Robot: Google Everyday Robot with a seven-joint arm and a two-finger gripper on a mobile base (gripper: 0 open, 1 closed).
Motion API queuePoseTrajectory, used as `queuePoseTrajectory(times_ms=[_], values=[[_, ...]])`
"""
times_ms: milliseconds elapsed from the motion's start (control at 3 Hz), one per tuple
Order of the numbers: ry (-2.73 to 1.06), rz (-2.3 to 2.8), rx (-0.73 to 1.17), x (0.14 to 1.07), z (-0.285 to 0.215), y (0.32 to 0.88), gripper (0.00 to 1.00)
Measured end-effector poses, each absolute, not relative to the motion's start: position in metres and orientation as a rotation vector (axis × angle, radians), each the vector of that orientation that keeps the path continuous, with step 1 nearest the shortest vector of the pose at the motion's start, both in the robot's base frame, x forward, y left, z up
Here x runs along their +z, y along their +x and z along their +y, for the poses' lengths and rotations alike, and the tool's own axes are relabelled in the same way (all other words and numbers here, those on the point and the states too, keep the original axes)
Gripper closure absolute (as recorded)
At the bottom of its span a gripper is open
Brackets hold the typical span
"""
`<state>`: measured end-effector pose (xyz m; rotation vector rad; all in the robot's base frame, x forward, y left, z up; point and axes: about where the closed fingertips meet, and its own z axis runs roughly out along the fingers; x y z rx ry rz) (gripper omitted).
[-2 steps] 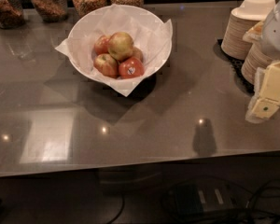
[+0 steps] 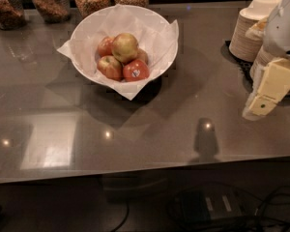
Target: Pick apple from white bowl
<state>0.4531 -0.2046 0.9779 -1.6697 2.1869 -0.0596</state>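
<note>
- Claw (image 2: 261,104) hangs far right, a little left of where it was, well apart from the apple (image 2: 124,46) in the white bowl (image 2: 94,21).
- It is open.

Dim, glare on countertop (image 2: 48,144), pincer (image 2: 262,105) at right

The gripper (image 2: 259,105) is at the right edge of the view, in the middle height. It is a blocky piece with flat faces and straight edges, of pale yellow, cream colour. Its lower end is paler, almost white. Above it the arm (image 2: 283,27) has a rounded, smooth white shell with soft grey shading. A few small dark dots, maybe screws, are on this shell.
</note>
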Motion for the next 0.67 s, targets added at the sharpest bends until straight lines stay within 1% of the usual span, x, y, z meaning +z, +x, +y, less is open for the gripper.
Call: queuePoseTrajectory(times_ms=[667], values=[[-1.486,2.085,0.078,0.982,-0.166,0.499,0.00]])
